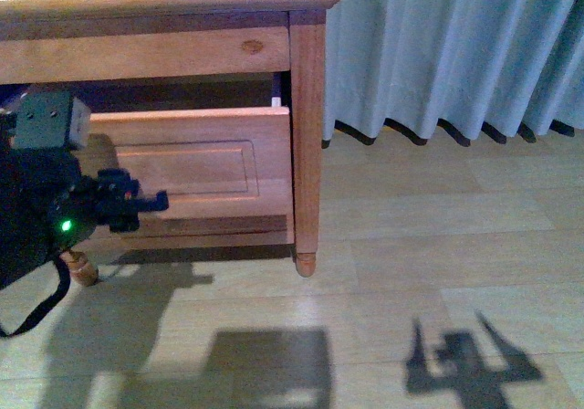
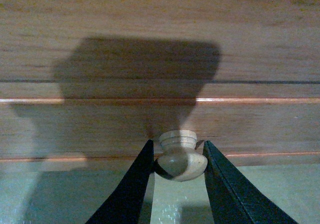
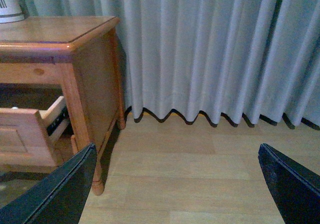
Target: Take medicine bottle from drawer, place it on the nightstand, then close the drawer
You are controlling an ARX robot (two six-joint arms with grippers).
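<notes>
1. The nightstand (image 1: 308, 135) is glossy orange-brown wood, with a rounded-edge tabletop (image 3: 55, 28) and a short turned foot (image 1: 306, 265).
2. Its drawer (image 1: 182, 167) stands pulled out of the frame. The front carries a recessed rectangular panel, the inner wall is paler wood, and a dark slide rail (image 3: 57, 121) runs along its side.
3. The left pincer (image 2: 178, 150) is clamped on the round pale knob (image 2: 179, 163), with 1 dark tapered finger (image 2: 132, 194) against each side of it.
4. The right pincer (image 3: 176, 146) is spread wide, its 2 dark blades well apart above the floor (image 3: 200, 174), away from the nightstand.
5. A small white speck (image 3: 15, 107) shows just above the drawer front's upper edge, too small to identify.
6. A white ribbed appliance (image 3: 10, 6) stands on the tabletop.
7. A pleated grey-blue curtain (image 1: 456, 44) hangs beside the nightstand down to the pale plank floor, where dark arm shadows (image 1: 470, 359) lie.
</notes>
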